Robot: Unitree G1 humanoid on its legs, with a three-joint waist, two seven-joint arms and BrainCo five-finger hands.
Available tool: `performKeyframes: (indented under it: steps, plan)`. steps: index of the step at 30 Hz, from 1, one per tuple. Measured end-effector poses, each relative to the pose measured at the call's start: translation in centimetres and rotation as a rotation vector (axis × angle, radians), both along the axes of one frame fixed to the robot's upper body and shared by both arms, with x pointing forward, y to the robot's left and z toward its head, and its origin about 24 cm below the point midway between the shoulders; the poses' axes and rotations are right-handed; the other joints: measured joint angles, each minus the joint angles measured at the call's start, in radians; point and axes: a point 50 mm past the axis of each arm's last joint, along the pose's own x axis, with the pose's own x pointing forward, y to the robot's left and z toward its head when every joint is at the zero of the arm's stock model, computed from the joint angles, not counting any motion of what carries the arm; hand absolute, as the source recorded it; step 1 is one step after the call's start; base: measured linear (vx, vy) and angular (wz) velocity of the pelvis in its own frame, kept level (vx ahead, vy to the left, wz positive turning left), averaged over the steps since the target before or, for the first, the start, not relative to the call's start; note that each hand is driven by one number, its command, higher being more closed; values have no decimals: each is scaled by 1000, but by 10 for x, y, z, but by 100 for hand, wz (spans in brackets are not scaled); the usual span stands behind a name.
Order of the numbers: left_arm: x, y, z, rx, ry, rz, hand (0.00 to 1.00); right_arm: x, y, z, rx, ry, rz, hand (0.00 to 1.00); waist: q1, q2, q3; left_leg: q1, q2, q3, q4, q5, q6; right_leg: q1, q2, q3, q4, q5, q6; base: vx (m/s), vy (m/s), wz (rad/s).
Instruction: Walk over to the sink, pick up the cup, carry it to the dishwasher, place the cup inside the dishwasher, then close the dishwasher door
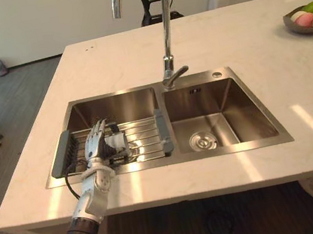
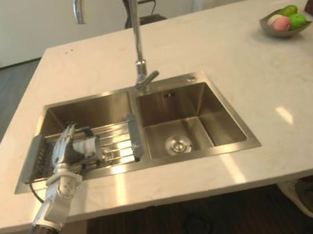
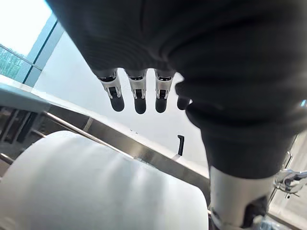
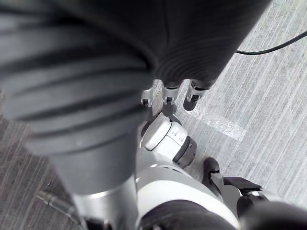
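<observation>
Cup [image 3: 96, 187] location: counter [image 1: 253, 45], sink [image 1: 253, 113], left basin, on the rack [image 1: 147, 134], seemingly on its side, right under my left hand [image 1: 95, 143]. Fingers [image 3: 139, 96] straight over it, nothing gripped yet. Looks light, stiff, smooth white wall, probably slippery; I'd wrap round mid-body. Right hand [image 4: 165, 96] hangs relaxed over the floor.

Bright daylight — glare patches streak the countertop [image 1: 240, 41] and the steel sink [image 1: 211, 153].

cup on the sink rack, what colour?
The cup is plain white; the left wrist view shows it best.
</observation>
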Motion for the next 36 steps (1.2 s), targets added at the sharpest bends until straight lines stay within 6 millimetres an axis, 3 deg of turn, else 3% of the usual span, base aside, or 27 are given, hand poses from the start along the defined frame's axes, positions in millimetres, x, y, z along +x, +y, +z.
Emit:
performKeyframes:
  steps: [7, 13, 21, 36]
  plan:
    - [-1, 6, -13, 82, 148, -6, 0, 2, -4, 1, -26, -5, 26, 0, -4, 12, 2, -3, 14, -1, 1, 14, -15, -1, 7, -22, -10, 3, -3, 0, -28, -2]
    - [0, 10, -14, 181, 218, 10, 0, 2, -6, 2, -38, -8, 40, 0, -8, 23, 3, -12, 20, 0, 1, 43, -55, 1, 12, -31, -22, 9, -13, -1, -26, 2]
    - [2, 17, -20, 292, 247, 47, 0, 4, -8, 2, -46, -18, 47, 0, -16, 31, 6, -28, 28, 11, 0, 96, -48, 1, 23, -34, -53, 26, -18, -8, -13, 0]
    - [3, 19, -21, 258, 173, 138, 0, 5, -9, 3, -51, -27, 43, 0, -25, 40, 18, -31, 29, 22, 0, 121, -34, 6, 26, -26, -83, 44, -23, -6, 1, -1]
